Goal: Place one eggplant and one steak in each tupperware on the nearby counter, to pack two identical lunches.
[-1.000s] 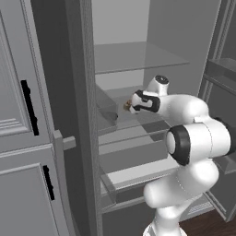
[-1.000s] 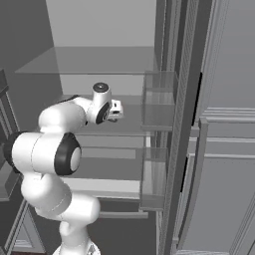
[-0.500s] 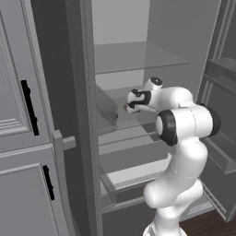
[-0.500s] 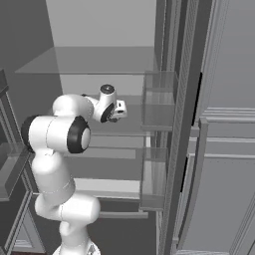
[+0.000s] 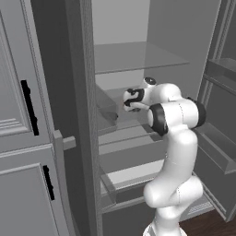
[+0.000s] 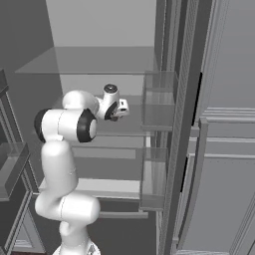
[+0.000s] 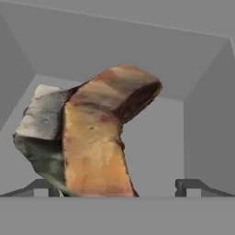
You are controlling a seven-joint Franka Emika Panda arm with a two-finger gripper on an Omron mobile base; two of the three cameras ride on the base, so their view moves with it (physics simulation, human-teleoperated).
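You are looking into an open grey fridge [image 5: 152, 27] with glass shelves, and your arm reaches in at mid height. In the left base view the gripper [image 5: 127, 102] sits just above the middle shelf [image 5: 138, 120], pointing toward the left wall of the compartment; in the right base view the gripper [image 6: 121, 110] hangs over that same shelf [image 6: 104, 133], left of the clear door bins [image 6: 158, 102].

In the hand view your gripper [image 7: 117, 186] stands fully open: the two dark fingertips [image 7: 187, 186] rise well apart at the bottom, and nothing is clamped between them. Right in front of the hand lies the steak [image 7: 103, 137], a reddish-brown slab with orange and paler streaks, its far end curling upward. It stands between the two fingertips, closer to the left one, but you cannot tell from here whether either tip touches it. Pressed against the steak's left side is a grey-green and whitish lump [image 7: 41, 133], too blurred to name. Both rest on the shelf floor, toward the back corner of the compartment.

To the left of the fridge, the left base view shows grey cabinet doors [image 5: 20, 138] with black handles.
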